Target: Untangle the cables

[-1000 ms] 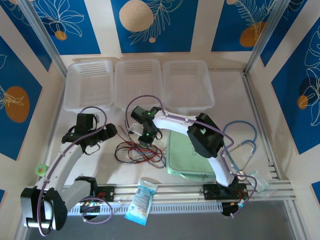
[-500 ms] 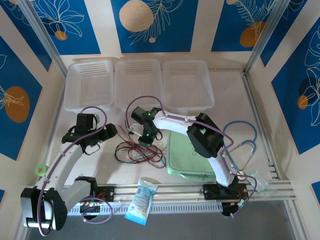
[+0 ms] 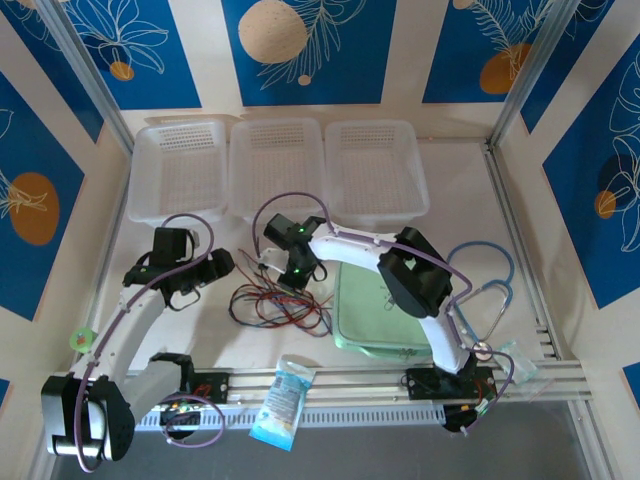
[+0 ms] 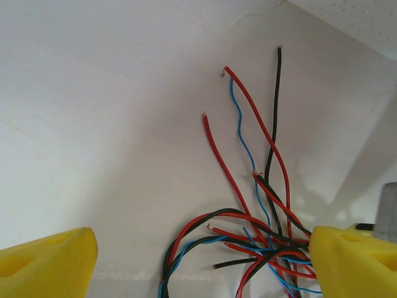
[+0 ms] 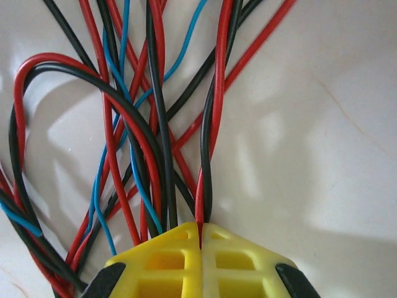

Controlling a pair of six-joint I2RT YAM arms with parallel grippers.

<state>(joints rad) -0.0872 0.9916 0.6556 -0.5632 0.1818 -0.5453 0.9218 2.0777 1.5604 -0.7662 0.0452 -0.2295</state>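
White baskets [image 3: 276,165]: 3. Green tray [image 3: 375,310]: 1. Blue-white packet [image 3: 282,400]: 1. Stethoscope [image 3: 482,350]: 1. Cables [image 3: 275,305]: one tangle, three colours (red, black, blue); strand count not resolvable.

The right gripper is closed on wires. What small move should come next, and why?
Probably raise the right gripper slowly: its jaws are shut on a red and a black strand of the tangled cables, while the left gripper stands open.
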